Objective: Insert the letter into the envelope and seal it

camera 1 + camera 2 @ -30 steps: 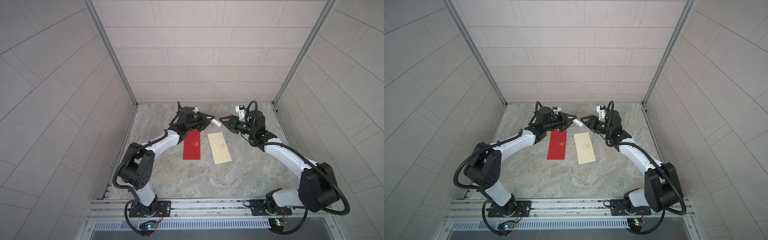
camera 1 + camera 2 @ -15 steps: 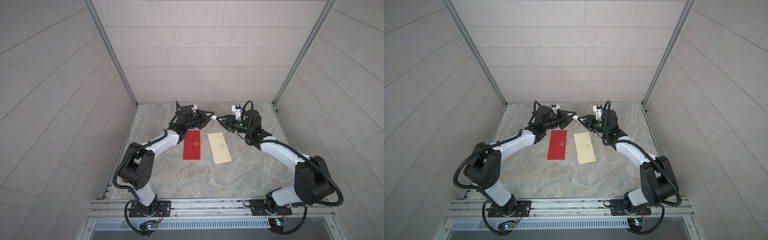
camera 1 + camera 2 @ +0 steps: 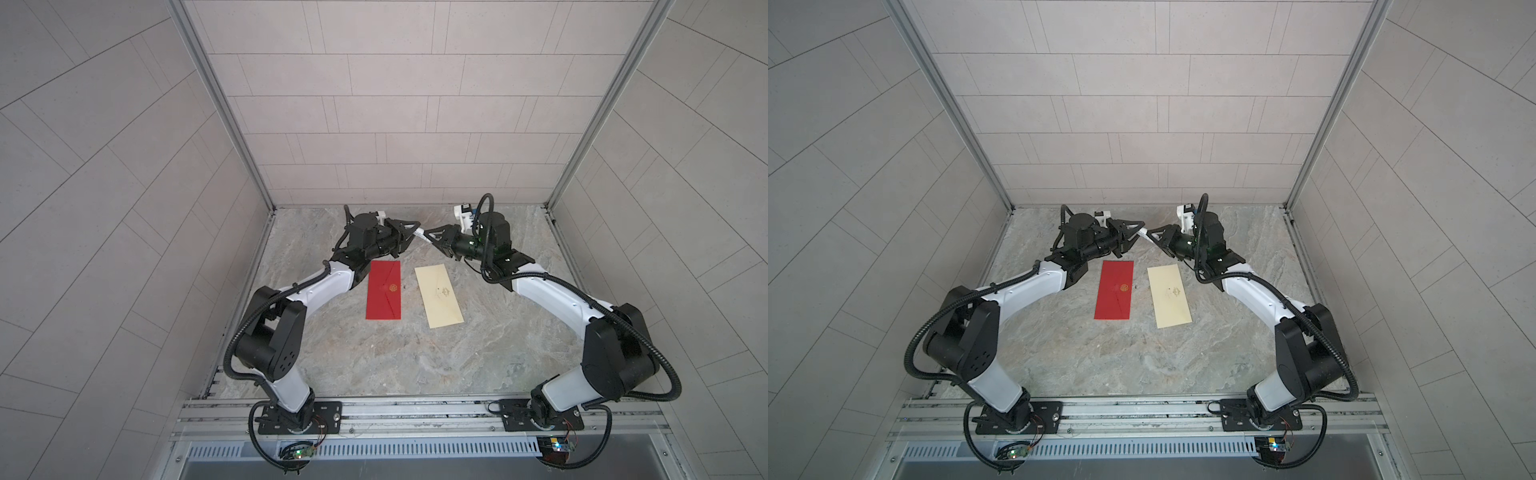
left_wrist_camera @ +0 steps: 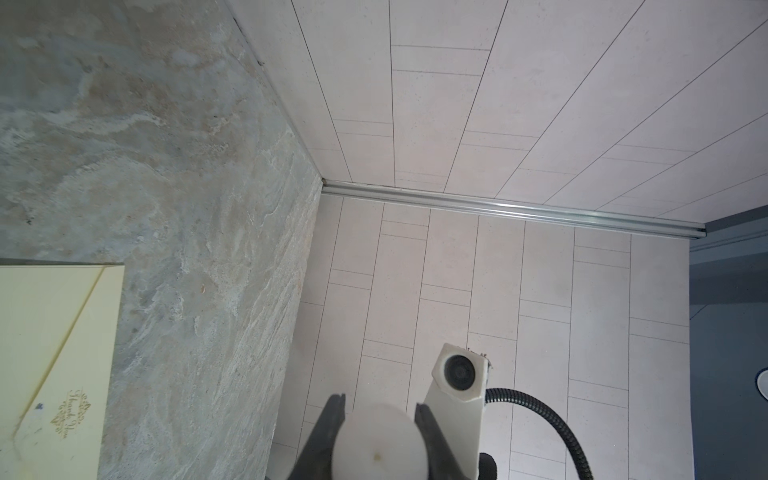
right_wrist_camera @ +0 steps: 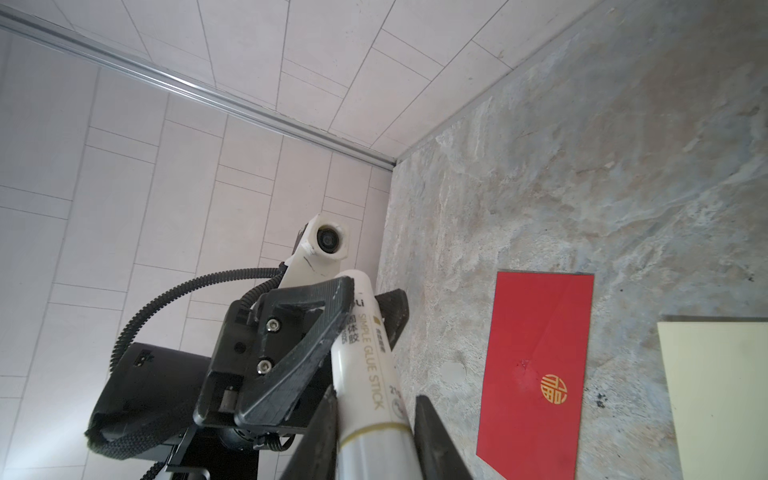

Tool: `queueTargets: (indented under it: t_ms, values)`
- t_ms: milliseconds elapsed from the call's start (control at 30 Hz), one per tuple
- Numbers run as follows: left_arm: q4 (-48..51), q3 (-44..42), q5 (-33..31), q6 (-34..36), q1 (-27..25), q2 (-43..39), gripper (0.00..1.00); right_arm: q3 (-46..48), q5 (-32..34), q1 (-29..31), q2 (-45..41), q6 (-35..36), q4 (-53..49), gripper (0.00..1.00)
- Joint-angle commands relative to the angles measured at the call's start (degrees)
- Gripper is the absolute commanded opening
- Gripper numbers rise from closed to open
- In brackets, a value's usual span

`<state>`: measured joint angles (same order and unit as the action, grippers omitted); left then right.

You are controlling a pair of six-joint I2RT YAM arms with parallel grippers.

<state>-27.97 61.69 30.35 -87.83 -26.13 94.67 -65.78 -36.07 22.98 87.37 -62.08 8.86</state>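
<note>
**Item:** stick (label reads "glue stick"), white, held off the table at the rear middle.

**Long axis:** runs straight from one gripper to the other, clearly slanted in both top views, its right end lower in the picture than its left.

**Holders:**
- right gripper: jaws closed against the banded end.
- left gripper: jaws flank the far end; whether they press or stand loose cannot be told.

**Below, nearer the front:** red envelope and cream envelope. Both lie flat, side by side but apart, long axes front to back, and their flaps look closed.

**Note:** the stick hangs beyond their far ends, over the gap between them. The right arm is nearer the cream envelope, the left nearer the red.

**Judged:** a handover ahead of sealing.
</note>
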Motion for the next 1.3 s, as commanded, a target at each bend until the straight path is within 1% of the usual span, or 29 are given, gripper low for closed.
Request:
queueTargets:
  t_ms: [0,67,133,233,300,433,567,667,800,967,1267]
  values:
    - [-0.08,-5.76,-0.91,1.98,3.37,-5.90,0.46,-6.83,8.01,2.40,2.45,9.74,-19.55,0.04]
    - [3.67,-9.43,-1.67,2.83,7.85,-9.48,0.50,-11.04,10.06,3.95,4.88,13.22,-26.84,0.03]
    - [9.34,-12.51,-2.24,5.40,12.63,-13.65,0.50,-15.56,11.24,5.80,7.86,15.97,-32.82,0.03]
    - [21.98,-15.35,-4.60,11.64,19.24,-19.43,0.50,-23.46,12.00,8.93,13.28,20.25,-40.50,0.02]
    - [30.59,-16.66,-7.31,15.74,22.82,-22.38,0.50,-29.25,12.00,10.91,17.70,22.63,-46.05,0.02]
    - [41.78,-17.38,-10.18,23.42,27.56,-24.12,0.47,-40.73,11.26,14.20,26.06,25.99,-54.58,0.01]
    - [47.05,-17.22,-10.75,30.15,28.37,-22.00,0.43,-51.10,10.38,17.03,33.65,27.97,-59.93,0.01]
    - [49.48,-16.41,-8.46,34.10,28.40,-18.18,0.39,-57.44,9.35,18.62,38.40,28.86,-61.97,0.01]
    - [48.65,-17.38,-7.35,35.68,28.37,-14.02,0.33,-63.96,7.89,20.24,43.17,29.38,-63.26,0.01]
    - [47.35,-18.65,-7.94,36.97,28.36,-11.23,0.29,-67.63,5.83,21.22,46.71,29.04,-62.81,0.01]
    - [42.94,-20.13,-6.36,36.05,28.28,-7.79,0.28,-67.80,3.70,21.40,50.28,28.07,-59.64,0.01]
